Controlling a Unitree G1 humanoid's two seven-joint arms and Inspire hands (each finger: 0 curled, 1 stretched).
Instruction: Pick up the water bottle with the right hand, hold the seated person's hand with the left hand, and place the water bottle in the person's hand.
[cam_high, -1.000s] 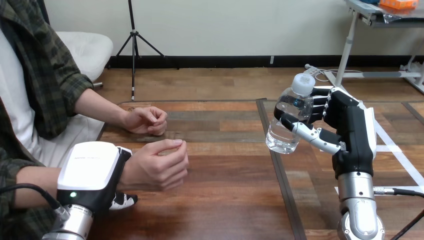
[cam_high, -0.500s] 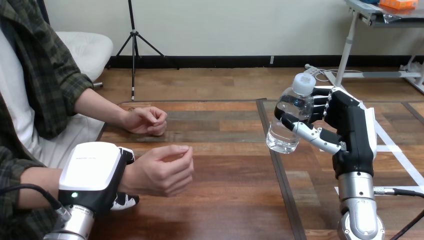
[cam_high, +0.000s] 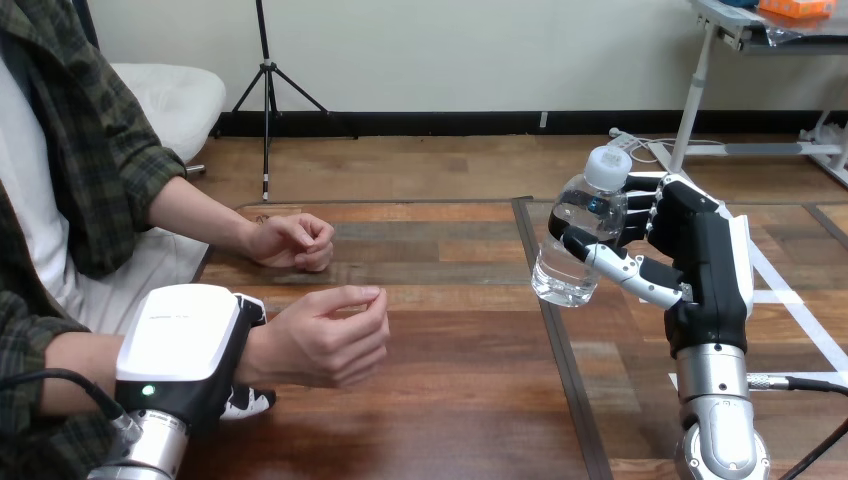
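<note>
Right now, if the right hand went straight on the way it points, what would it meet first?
The right hand, holding the bottle, points toward the view's left. The way looks free over the table; first in line is probably the person's farther hand, though depth is unclear.

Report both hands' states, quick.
Left hand: shut round the person's wrist.
Right hand: shut on the clear plastic water bottle, held off the table.

The water bottle (cam_high: 565, 270), clear plastic with a white cap, is raised above the counter right of centre, leaning slightly with its cap tipped right. The person's hand (cam_high: 325, 338), loosely curled, lies lower left.
</note>
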